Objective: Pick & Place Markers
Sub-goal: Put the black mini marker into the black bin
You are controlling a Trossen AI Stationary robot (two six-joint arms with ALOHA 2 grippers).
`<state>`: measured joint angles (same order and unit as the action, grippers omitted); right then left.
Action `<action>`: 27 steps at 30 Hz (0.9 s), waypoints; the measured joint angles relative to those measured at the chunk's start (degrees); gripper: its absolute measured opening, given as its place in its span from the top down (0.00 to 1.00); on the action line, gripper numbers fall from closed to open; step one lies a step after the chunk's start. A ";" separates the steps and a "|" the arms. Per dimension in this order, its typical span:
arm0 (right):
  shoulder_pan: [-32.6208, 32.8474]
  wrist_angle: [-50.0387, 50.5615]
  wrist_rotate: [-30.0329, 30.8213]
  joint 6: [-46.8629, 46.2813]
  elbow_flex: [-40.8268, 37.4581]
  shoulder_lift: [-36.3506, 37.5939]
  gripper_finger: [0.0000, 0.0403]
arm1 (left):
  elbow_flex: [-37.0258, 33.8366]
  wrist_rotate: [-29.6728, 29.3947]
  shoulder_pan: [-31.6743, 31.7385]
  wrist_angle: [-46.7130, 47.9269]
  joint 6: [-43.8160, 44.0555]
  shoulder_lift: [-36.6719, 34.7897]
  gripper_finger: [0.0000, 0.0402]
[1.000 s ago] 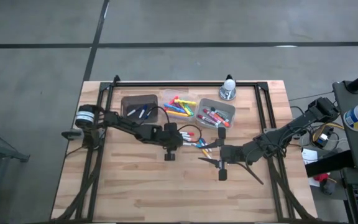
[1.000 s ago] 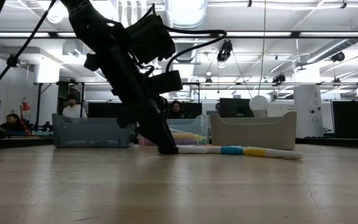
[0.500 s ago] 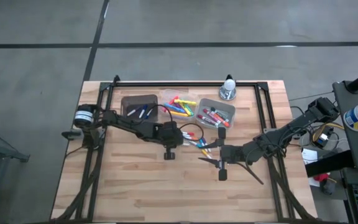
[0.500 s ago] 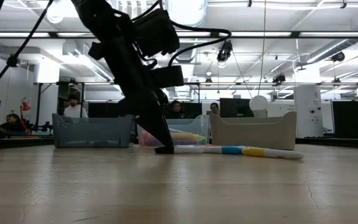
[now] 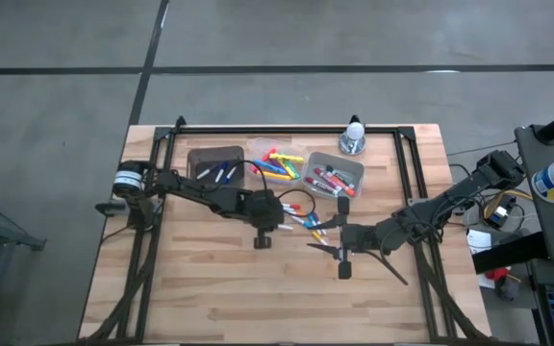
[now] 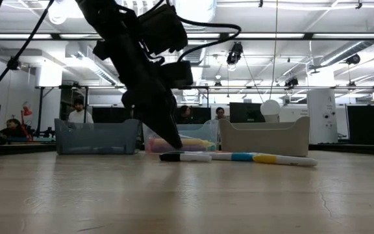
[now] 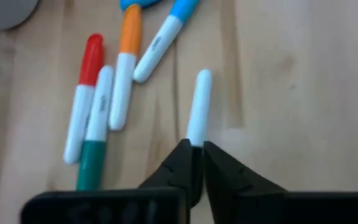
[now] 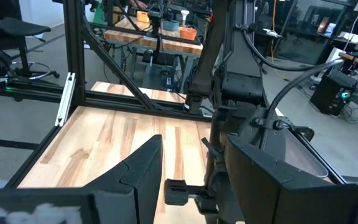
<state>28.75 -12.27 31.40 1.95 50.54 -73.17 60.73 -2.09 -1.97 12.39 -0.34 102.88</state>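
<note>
1. We're looking at the left gripper [image 7: 196, 163] hanging low over the table [image 5: 210, 288], just beside the loose markers [image 7: 114, 93] in the middle.
2. Its fingers are sitting nearly shut just above the near end of a white marker [image 7: 198, 106]; it's not gripped.
3. More markers are lying in the clear bin [image 5: 333, 175] and between the bins.
4. The right gripper [image 5: 327, 248] is waiting nearby, fingers spread wide, holding nothing.

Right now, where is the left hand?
High view: the left hand is mid-table, at the loose markers just in front of the middle bin.
</note>
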 joint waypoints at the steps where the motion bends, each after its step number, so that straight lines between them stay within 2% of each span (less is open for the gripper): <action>1: 0.00 0.00 -0.01 -0.02 0.00 0.00 0.59 | 0.00 0.29 -0.01 -0.36 0.02 -0.01 0.89; 5: -0.02 0.00 0.00 0.01 0.00 0.00 0.59 | 0.00 1.89 -0.14 -1.81 0.52 -0.01 0.79; 8: 0.00 0.00 0.00 -0.02 0.00 0.00 0.59 | 0.00 2.08 -0.18 -1.89 0.90 0.24 0.76; 23: -0.02 -0.02 -0.02 -0.02 0.00 0.00 0.59 | 0.00 1.98 -0.16 -2.58 0.34 4.29 0.75; 27: 0.00 -0.01 0.00 -0.02 0.00 0.00 0.59 | 0.00 -0.84 -0.38 -2.75 0.28 4.62 0.76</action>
<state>28.75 -12.28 31.40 1.93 50.54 -73.17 60.73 -2.92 -2.35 9.64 -0.05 107.49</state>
